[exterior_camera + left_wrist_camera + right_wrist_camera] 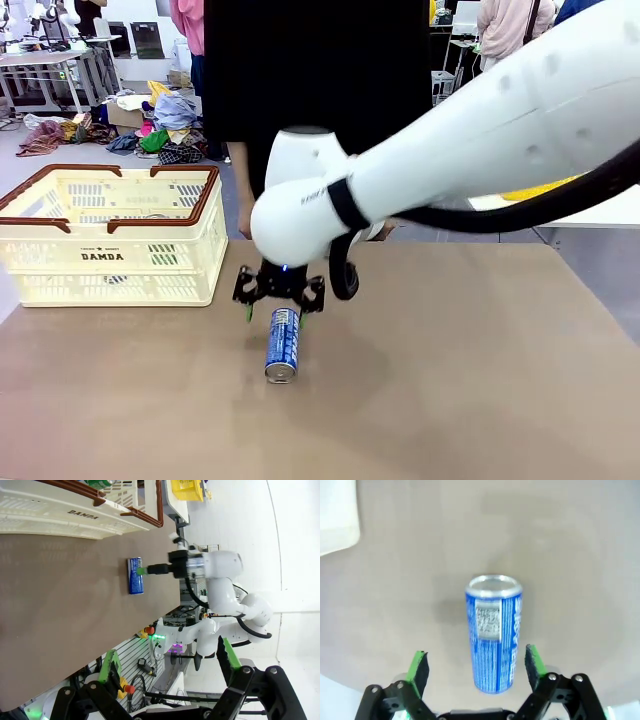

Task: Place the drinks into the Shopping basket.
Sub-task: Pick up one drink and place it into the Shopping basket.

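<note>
Blue can (283,345) lies on its side on the table (450,380), silver end toward the robot, right of the basket (60,260) and apart from it.

Right hand (276,315) hangs over the can's far end, fully spread. In the right wrist view the green pads (420,666) flank the can with gaps on both sides. No contact, nothing held.

Left hand (168,660) is wide open and empty, held back from the work.

The basket sits at the table's left, far side. Something green (97,483) shows inside it in the left wrist view. Probably the green can, can't confirm.

A person (320,100) stands at the far edge, not taking part.

My read: grasp stage on the blue can, nothing picked yet. Next move:
- Drop the right hand until the pads are at mid-height of the can body.
- Close squarely across it. The can is round and on its side, so an off-centre pinch will likely roll or squirt it out.
- Lift, go left, clear the brown rim, release inside.
</note>
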`<move>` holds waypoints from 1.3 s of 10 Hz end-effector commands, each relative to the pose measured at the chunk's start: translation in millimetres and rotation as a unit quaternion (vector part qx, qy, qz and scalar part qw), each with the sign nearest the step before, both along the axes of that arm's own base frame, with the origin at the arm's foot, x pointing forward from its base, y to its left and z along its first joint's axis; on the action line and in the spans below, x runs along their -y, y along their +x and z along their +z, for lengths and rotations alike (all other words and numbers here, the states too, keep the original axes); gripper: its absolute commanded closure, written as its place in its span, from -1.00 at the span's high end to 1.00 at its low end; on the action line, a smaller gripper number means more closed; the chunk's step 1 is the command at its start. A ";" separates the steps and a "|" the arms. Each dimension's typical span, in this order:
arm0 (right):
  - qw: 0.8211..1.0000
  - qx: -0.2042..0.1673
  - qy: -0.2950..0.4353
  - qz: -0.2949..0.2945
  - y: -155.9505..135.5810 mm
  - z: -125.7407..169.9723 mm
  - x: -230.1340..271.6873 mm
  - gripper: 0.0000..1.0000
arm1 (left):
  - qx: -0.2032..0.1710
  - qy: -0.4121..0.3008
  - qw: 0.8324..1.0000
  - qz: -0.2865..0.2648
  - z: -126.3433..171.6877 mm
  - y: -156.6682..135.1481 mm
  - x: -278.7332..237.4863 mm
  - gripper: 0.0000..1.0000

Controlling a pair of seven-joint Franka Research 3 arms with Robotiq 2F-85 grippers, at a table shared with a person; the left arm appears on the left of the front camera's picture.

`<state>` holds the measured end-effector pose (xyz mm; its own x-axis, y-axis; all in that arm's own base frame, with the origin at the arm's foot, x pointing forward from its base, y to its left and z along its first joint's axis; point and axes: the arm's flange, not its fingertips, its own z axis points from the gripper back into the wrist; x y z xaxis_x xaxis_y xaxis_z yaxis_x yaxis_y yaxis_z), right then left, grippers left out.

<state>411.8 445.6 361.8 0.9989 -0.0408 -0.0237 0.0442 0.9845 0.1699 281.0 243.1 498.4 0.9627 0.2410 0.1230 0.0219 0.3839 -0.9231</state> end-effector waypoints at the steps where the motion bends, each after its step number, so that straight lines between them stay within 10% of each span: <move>1: 1.000 -0.018 0.016 -0.005 -26.7 74.2 50.3 1.00 | 0.001 -0.003 1.000 0.002 1.9 -2.1 1.5 1.00; 6: 0.960 -0.133 0.242 0.039 -60.5 97.1 278.6 1.00 | 0.001 -0.003 1.000 0.002 1.9 -2.1 1.5 1.00; 11: 0.855 -0.052 0.510 -0.073 -87.9 -16.5 428.1 1.00 | 0.001 -0.003 1.000 0.002 1.9 -2.1 1.5 1.00; 13: 0.891 -0.091 0.446 -0.016 -98.4 35.1 422.4 1.00 | 0.001 -0.003 1.000 0.002 1.9 -2.1 1.5 1.00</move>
